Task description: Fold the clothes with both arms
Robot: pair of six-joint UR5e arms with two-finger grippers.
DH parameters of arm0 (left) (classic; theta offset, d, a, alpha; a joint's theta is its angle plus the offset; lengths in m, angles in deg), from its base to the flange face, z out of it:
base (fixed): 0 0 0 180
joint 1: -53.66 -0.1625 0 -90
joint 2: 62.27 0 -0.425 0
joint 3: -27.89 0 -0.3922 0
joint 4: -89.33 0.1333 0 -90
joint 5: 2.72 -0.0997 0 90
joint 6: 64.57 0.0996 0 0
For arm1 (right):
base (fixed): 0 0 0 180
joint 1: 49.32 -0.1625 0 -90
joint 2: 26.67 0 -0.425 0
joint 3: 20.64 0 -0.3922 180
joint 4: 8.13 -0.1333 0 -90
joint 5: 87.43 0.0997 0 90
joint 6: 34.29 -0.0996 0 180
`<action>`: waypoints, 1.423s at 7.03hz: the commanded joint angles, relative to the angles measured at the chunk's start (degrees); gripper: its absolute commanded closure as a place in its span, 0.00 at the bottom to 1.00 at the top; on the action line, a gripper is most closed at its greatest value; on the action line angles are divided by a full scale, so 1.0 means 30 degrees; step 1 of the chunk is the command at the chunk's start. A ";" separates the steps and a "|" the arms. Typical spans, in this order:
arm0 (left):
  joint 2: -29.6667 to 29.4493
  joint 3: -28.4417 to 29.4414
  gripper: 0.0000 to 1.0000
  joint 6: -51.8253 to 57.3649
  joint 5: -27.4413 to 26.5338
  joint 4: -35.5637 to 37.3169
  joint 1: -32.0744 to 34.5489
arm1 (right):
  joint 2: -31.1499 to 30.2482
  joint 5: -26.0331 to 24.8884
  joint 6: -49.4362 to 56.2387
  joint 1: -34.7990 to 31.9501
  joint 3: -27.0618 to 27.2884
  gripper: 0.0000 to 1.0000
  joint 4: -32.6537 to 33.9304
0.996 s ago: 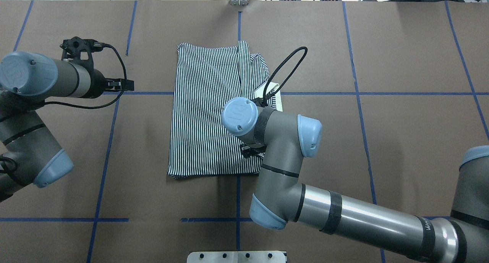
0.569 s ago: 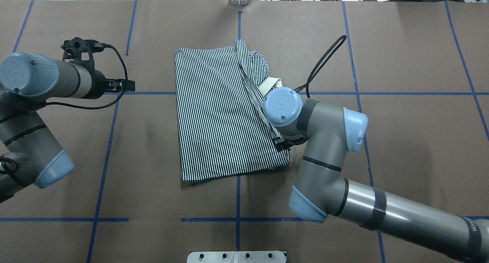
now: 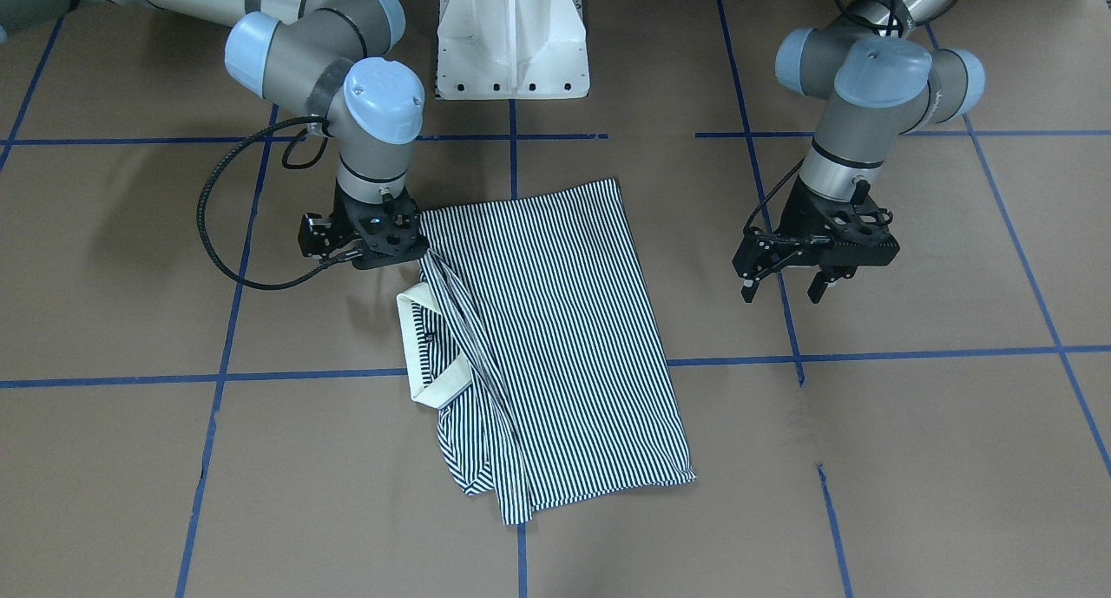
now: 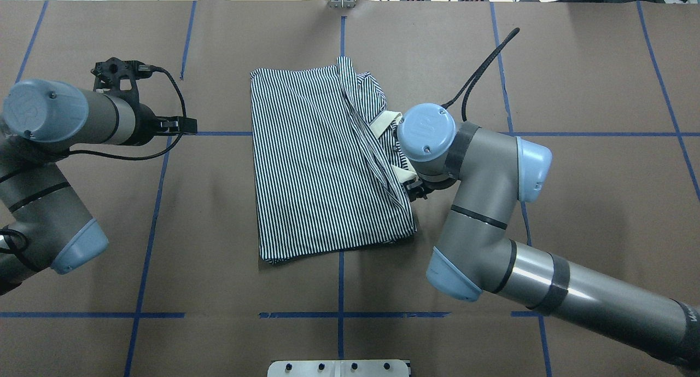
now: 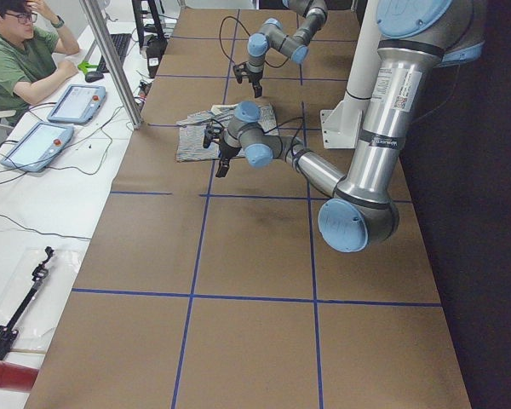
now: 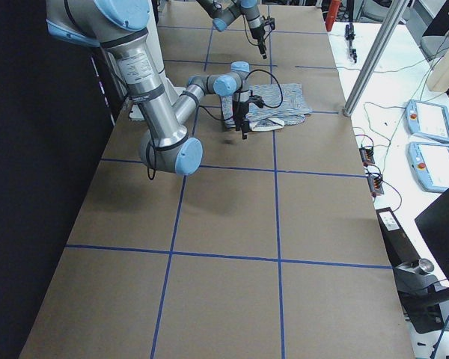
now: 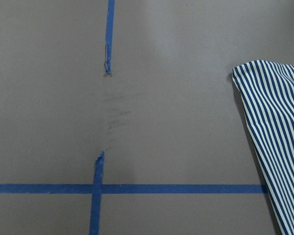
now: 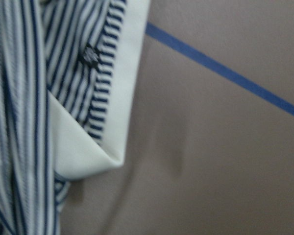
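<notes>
While the left gripper (image 3: 781,292) hangs over bare surface (image 3: 911,459) with its jaws plainly apart, well clear of the cloth, the right gripper (image 3: 395,244) is open and raised beside the polo shirt's (image 3: 564,320) edge on the robot's right. That is where I expect trouble.

The shirt lies mid-surface, folded lengthwise into a long panel and sitting askew to the blue tape lines (image 3: 868,353). Its cream collar (image 3: 427,348) pokes out past that right-hand edge, and a ridge (image 3: 464,329) of bunched stripes runs from beside the right gripper along it. The right jaws are open, not clamped on the fabric. The wrist camera shows collar and blurred stripes beside bare surface.

My worry is this: if those jaws close on the edge, any sideways pull drags the whole shirt, since nothing pins its far side — the left arm (image 3: 868,86) is too distant to help. While they are free, a careless lift could snag the ridge or the collar and undo the fold. Either way, folding again over that bunched edge would likely trap the collar crooked.
</notes>
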 commanded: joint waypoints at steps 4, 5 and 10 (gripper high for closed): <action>0.0729 -0.0689 0.00 0.0060 0.0040 0.0144 0.0028 | 0.5499 -0.0163 -0.0047 -0.0173 -0.8110 0.00 -0.4396; 0.0729 -0.0660 0.00 0.0060 0.0011 0.0115 0.0057 | 0.5470 -0.0163 0.0012 -0.0173 -0.8171 0.00 -0.4367; 0.0700 -0.0718 0.00 0.0002 0.0040 0.0115 0.0028 | 0.4683 -0.0398 0.1733 -0.1368 -0.8612 0.00 -0.4366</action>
